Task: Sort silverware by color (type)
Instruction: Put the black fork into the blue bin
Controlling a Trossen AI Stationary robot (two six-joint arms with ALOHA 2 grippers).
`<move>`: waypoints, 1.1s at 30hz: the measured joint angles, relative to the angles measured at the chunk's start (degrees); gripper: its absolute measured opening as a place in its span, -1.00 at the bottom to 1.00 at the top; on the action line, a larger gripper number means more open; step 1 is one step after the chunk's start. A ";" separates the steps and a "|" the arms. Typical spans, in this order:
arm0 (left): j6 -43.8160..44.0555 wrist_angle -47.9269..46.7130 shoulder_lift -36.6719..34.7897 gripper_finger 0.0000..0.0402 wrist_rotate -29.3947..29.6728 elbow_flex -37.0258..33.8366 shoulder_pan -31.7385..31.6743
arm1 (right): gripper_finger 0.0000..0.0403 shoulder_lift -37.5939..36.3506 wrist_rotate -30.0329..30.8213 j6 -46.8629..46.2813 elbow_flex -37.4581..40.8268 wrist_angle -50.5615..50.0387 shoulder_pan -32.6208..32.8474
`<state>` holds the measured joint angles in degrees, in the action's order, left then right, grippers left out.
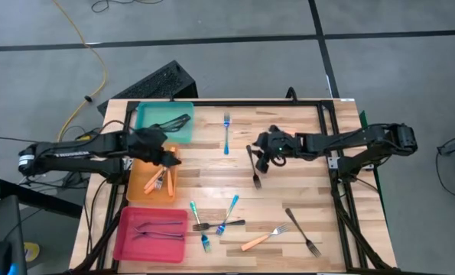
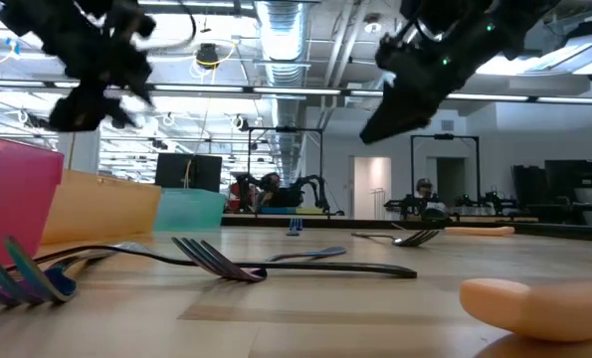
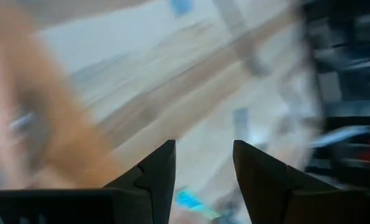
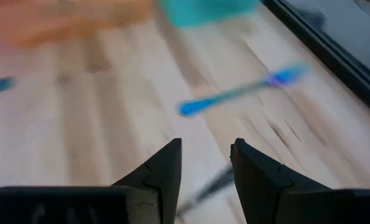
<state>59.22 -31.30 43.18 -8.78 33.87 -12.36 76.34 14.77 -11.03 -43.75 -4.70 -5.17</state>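
Above the flat orange plastic tray point(image 1: 135, 183), which holds orange-handled forks point(image 1: 157, 182), the left gripper point(image 1: 170, 159) hovers with jaws apart and nothing between them. Near the wooden table's point(image 1: 288, 191) middle, the right gripper point(image 1: 262, 156) hangs over a dark grey fork point(image 1: 255, 173), jaws parted and empty. More slim forks lie scattered toward the near edge, and a blue-handled fork point(image 1: 226, 131) lies beside the teal tray point(image 1: 157, 116).

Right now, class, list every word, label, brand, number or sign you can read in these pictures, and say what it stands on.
None can be read: the teal tray, orange tray, pink tray, the forks and the wooden table carry no print that shows.
A pale band on the left arm could be a label: too small to read.
Room behind, low view: no legible signs.
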 joint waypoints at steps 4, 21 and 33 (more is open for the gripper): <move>-2.05 10.79 -2.80 -0.28 0.51 0.01 0.01 | -0.21 0.94 0.96 -7.05 0.07 -3.96 -1.06; -12.79 26.08 -1.31 -0.28 8.53 0.06 2.34 | -0.21 15.52 6.22 -21.12 -0.07 -2.36 5.03; -13.09 27.23 3.63 -0.28 9.67 0.04 4.17 | -0.21 19.99 10.10 -26.22 -0.09 -0.90 8.58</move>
<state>46.13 -4.08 46.81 0.89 33.91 -8.19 96.33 24.86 -37.25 -43.84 -5.60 3.40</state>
